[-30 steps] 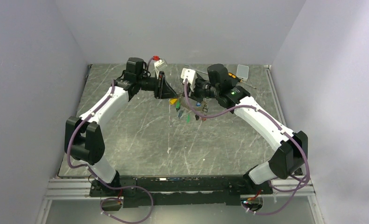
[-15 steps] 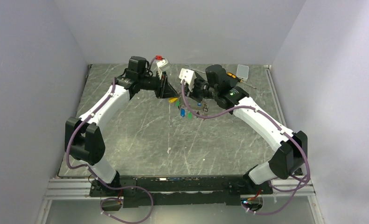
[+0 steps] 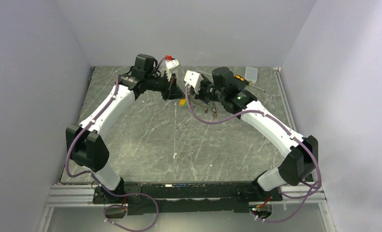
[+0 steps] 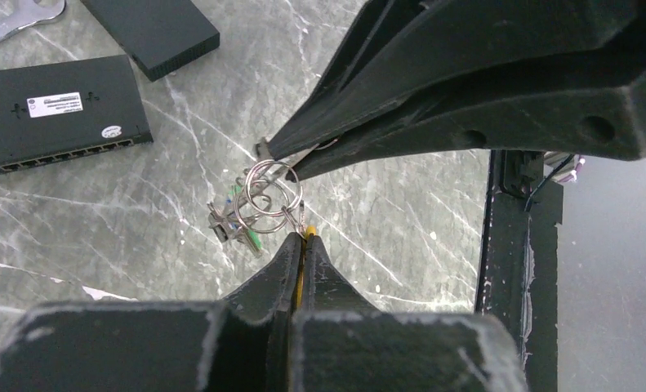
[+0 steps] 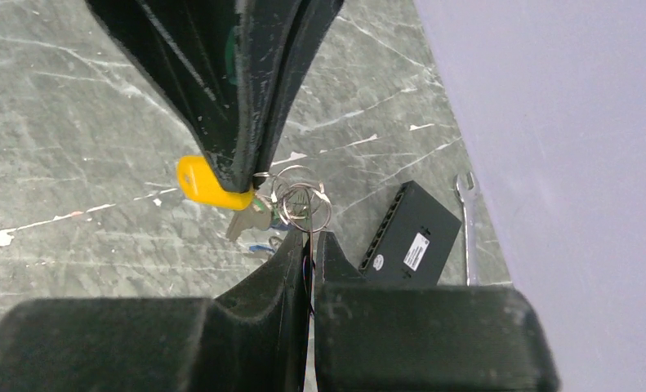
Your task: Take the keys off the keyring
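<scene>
Newly closed, the left end effector (image 4: 304, 238) pinches the yellow key (image 5: 198, 181).

The surface (image 4: 401, 212) is seen as smooth, faintly glossy grey stone veined in white. The keyring (image 4: 272, 186) is formed of bright, polished metal wire. The yellow key (image 5: 201, 181) is headed in smooth, slightly glossy plastic. At ten o'clock from the keyring, a matt black box (image 4: 54, 110) is shown.

Grey marble-veined table (image 3: 169, 145) carries a black flat box with a port row (image 4: 58, 110), a second black slab (image 4: 156, 33) just beyond it, and a silver wrench (image 4: 13, 18) near both.
</scene>
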Motion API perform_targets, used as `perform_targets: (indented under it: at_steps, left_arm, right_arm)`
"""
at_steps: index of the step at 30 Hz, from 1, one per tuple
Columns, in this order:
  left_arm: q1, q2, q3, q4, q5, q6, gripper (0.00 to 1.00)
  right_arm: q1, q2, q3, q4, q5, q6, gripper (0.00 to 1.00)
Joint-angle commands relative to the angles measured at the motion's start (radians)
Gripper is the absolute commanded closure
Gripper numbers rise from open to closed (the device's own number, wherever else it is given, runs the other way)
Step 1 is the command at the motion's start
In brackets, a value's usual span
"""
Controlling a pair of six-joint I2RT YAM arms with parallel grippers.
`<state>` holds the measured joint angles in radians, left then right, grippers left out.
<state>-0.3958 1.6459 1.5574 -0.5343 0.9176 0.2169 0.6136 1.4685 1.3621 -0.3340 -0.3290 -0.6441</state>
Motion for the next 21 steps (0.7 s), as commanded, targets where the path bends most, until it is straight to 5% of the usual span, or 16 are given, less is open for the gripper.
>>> perform_targets:
  at_steps: [1, 13, 21]
  left_arm:
    - [-0.010, -0.039, 0.016, -0.041, 0.072, 0.028, 1.00]
    - [-0.015, -0.012, -0.109, 0.224, 0.115, -0.209, 0.99]
    - [-0.015, 0.016, -0.117, 0.339, 0.151, -0.322, 0.80]
  right_arm:
    - [0.002, -0.033, 0.007, 0.117, 0.061, -0.005, 1.00]
    - [0.000, -0.025, 0.045, 0.151, 0.027, 0.173, 1.00]
    - [-0.005, -0.027, 0.053, 0.155, 0.016, 0.221, 1.00]
